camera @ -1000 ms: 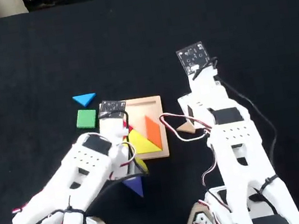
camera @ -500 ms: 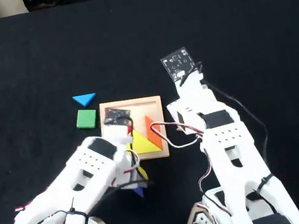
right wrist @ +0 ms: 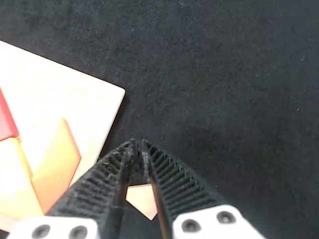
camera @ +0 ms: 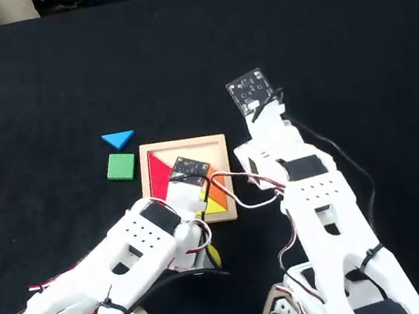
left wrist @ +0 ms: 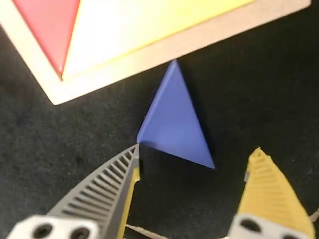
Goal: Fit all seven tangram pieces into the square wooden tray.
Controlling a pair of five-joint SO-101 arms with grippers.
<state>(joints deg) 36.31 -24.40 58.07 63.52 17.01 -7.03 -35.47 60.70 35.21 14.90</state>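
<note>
Just ahead of the spread left tool [left wrist: 198, 148], a blue triangle [left wrist: 174, 124].

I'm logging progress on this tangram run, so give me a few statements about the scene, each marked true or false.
1. The green square piece lies on the black cloth, outside the square wooden tray. True.
2. The dark blue triangle piece sits inside the tray. False: it lies on the cloth just outside the tray's edge.
3. The left gripper is open. True.
4. The red triangle piece lies on the cloth. False: it lies in the tray.
</note>
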